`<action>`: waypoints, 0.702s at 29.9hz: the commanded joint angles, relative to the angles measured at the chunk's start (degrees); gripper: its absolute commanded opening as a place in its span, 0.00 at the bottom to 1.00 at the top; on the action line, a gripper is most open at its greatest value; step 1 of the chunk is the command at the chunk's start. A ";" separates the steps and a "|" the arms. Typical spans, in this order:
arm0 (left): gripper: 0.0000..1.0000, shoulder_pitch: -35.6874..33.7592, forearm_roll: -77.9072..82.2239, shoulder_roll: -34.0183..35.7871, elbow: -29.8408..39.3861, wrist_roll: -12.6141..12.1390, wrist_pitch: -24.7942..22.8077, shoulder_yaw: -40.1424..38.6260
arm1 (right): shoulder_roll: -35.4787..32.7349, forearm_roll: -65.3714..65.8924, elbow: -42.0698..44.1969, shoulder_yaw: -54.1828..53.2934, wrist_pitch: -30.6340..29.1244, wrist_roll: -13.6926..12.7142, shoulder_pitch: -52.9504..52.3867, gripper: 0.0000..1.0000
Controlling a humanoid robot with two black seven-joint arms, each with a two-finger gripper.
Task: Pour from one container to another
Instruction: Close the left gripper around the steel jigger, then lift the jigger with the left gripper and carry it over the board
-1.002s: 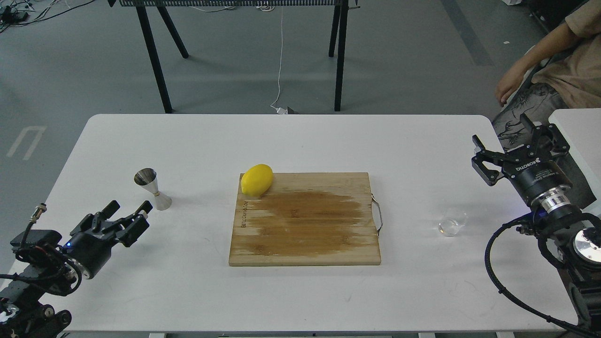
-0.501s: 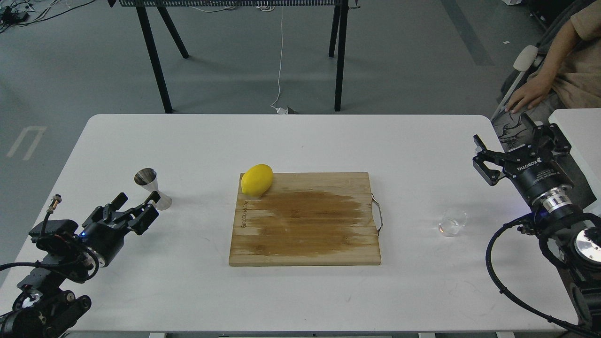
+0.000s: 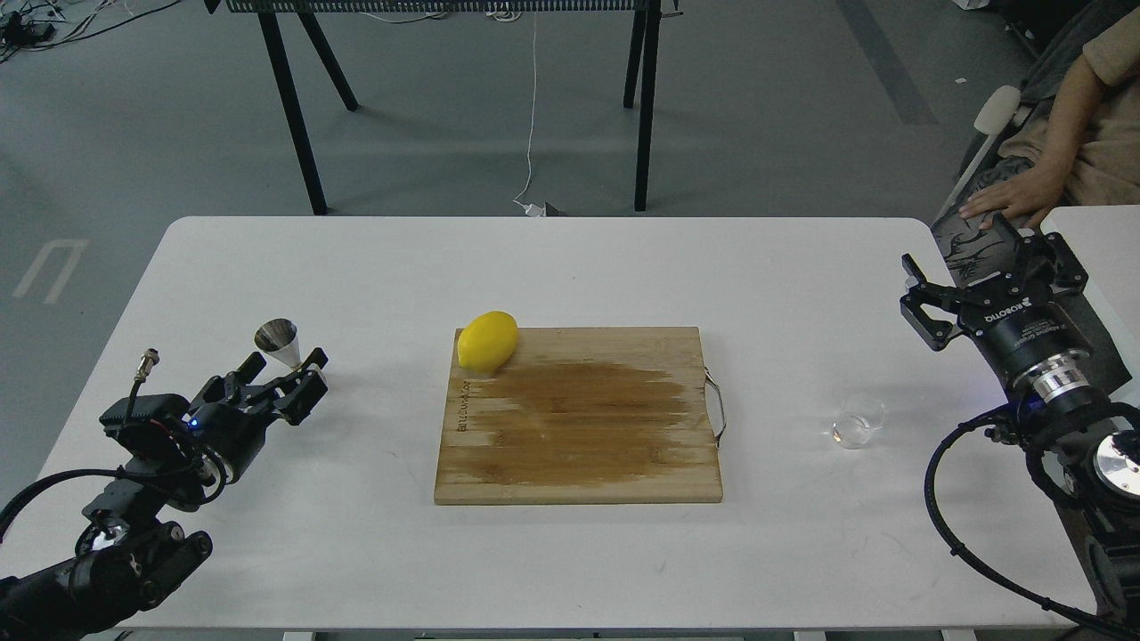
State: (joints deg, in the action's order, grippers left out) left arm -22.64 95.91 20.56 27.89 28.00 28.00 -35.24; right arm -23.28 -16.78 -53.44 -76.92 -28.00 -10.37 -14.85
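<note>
The left pincer [image 3: 283, 381] reaches low, fingers spread around the jigger's [image 3: 281, 341] base; the right pincer [image 3: 989, 269] hovers spread and empty.

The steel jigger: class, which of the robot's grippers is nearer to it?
Left. The left gripper, open, is right at the jigger, reaching its base. The right gripper is far across the table.

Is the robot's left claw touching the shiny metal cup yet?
Cannot tell. In the head view the left gripper covers the lower half of the jigger, so no gap or contact shows plainly.
</note>
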 commanded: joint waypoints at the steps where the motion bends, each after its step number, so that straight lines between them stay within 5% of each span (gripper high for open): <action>1: 0.97 -1.79 -0.02 -2.36 -3.97 0.00 0.00 0.00 | -0.01 -0.01 -0.08 -0.43 0.00 0.00 -0.01 0.99; 13: 0.67 -4.96 0.07 -6.50 -13.12 0.00 0.00 0.18 | -0.01 -0.01 0.01 -0.78 0.00 0.00 -0.01 0.99; 16: 0.46 -5.14 0.16 -6.59 -13.83 0.00 0.00 0.18 | -0.01 -0.01 -0.08 -0.78 0.00 0.00 -0.01 0.99; 19: 0.13 -5.14 -0.02 -6.67 -13.92 0.00 0.00 0.18 | -0.01 -0.01 -0.08 -0.78 0.00 0.00 -0.01 0.99; 21: 0.09 -5.22 -0.11 -6.59 -13.92 0.00 0.00 0.18 | -0.01 -0.01 -0.08 -0.78 0.00 0.00 -0.01 0.99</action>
State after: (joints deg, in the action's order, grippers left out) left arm -27.76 95.99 13.93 14.01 28.00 28.00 -35.07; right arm -23.30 -16.79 -53.53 -77.70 -28.00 -10.37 -14.86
